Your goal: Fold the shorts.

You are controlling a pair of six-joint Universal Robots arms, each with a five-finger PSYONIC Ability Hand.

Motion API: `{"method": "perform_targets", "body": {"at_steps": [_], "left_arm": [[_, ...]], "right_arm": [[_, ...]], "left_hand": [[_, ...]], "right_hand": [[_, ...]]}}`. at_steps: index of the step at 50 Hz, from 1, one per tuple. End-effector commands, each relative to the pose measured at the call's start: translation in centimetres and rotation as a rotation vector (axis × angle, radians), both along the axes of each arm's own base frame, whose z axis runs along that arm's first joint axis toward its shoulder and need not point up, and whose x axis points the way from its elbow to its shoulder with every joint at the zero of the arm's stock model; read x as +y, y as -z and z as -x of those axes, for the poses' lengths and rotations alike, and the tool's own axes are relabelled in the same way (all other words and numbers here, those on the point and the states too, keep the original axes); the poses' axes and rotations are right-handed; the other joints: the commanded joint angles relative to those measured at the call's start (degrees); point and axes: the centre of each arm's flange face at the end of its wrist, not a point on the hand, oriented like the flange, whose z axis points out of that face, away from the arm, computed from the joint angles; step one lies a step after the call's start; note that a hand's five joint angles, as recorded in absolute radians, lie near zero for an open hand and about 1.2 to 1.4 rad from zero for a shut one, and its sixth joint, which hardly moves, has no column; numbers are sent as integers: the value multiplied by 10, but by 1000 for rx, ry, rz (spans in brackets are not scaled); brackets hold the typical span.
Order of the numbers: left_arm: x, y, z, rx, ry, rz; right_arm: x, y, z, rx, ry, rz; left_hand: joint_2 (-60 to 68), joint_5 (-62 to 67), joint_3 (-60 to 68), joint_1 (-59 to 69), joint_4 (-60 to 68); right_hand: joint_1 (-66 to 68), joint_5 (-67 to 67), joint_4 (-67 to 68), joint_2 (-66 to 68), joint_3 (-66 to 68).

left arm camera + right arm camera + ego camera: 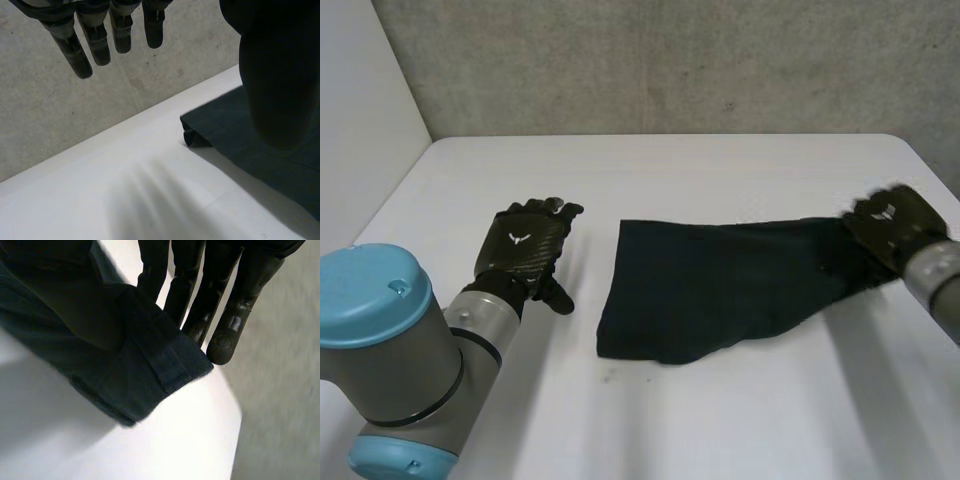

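Head view first: the dark shorts lie on the white surface, spread broad at one end and drawn out narrow toward the robot's right. The right hand is on that narrow end, at the far right of the surface. The left hand sits apart from the cloth, just beside its broad end, palm down with nothing in it. A grey wall runs behind the surface.

Over to the left wrist view: the fingers hang straight and slightly spread, and the thumb stands off to the side. Nothing is between them. A corner of the shorts lies flat on the surface below the thumb, with a small fold at its edge. The hand is clear of the cloth.

Now the right wrist view: the hemmed edge of the shorts is drawn across the palm, and the straight fingers sit close together behind it. The thumb presses on the front, so the cloth is pinched between thumb and fingers. The hem hangs lifted off the white surface beneath it.
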Motion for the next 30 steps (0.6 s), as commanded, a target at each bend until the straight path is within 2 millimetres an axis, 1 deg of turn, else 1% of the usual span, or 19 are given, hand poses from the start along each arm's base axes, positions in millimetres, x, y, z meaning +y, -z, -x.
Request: {"method": "perform_targets", "body": {"at_steps": [1, 2, 5, 6, 9, 10, 12, 13, 14, 17, 20, 21, 23, 24, 27, 28, 30], "left_arm": [[-1, -3, -2, 1, -16, 8], [-1, -4, -2, 4, -18, 10], [-1, -11, -2, 16, -21, 30], [-2, -14, -2, 20, -22, 36], [-3, -23, -2, 36, -24, 63], [-4, -28, -1, 42, -22, 76], [-7, -38, 1, 58, -22, 103], [-8, -41, 1, 62, -22, 111], [-10, -47, 3, 71, -22, 127], [-14, -55, 5, 85, -22, 149], [-18, -65, 7, 103, -22, 178], [-19, -69, 9, 109, -21, 191], [-22, -76, 10, 120, -22, 212], [-24, -79, 10, 125, -25, 221], [-28, -86, 15, 142, -19, 242], [-30, -87, 16, 144, -18, 244], [-33, -82, 23, 139, -7, 233]], "right_arm": [[40, -19, -84, 27, -307, 91], [54, -14, -101, 54, -401, 100], [84, -7, -132, 101, -585, 131], [103, 2, -150, 130, -703, 143], [125, 17, -167, 155, -837, 141], [131, 28, -173, 157, -885, 121], [134, 36, -175, 153, -913, 94], [134, 39, -176, 150, -919, 84], [135, 41, -177, 142, -924, 71], [134, 38, -177, 89, -908, 34], [132, 30, -177, 8, -882, -4], [126, 18, -174, -61, -838, -31], [114, 2, -168, -147, -776, -53], [104, -14, -160, -242, -708, -81], [87, -30, -147, -390, -591, -138], [75, -38, -138, -484, -503, -168], [62, -42, -128, -565, -413, -199]], "left_hand": [[-13, -24, -19, -7, -16], [-13, -24, -19, -7, -16], [-15, -25, -21, -9, -17], [-15, -26, -22, -9, -18], [-15, -26, -22, -9, -18], [-15, -26, -22, -9, -18], [-15, -26, -22, -9, -18], [-15, -26, -22, -9, -18], [-15, -26, -22, -9, -18], [-15, -26, -22, -9, -18], [-15, -26, -22, -9, -18], [-15, -26, -22, -9, -18], [-15, -26, -22, -9, -18], [-15, -26, -22, -9, -18], [-15, -25, -21, -9, -17], [-15, -25, -21, -9, -17], [-13, -24, -19, -7, -16]], "right_hand": [[239, 154, 117, 133, 140], [239, 154, 117, 133, 140], [239, 154, 117, 133, 140], [239, 154, 117, 133, 140], [239, 154, 117, 133, 140], [239, 154, 117, 133, 140], [239, 154, 117, 133, 140], [239, 154, 117, 133, 140], [66, -19, -56, -40, -33], [-251, -336, -372, -357, -349], [-354, -439, -476, -460, -453], [-461, -546, -583, -567, -560], [-461, -546, -583, -567, -560], [-461, -546, -583, -567, -560], [-461, -546, -583, -567, -560], [-461, -546, -583, -567, -560], [-461, -546, -583, -567, -560]]}}
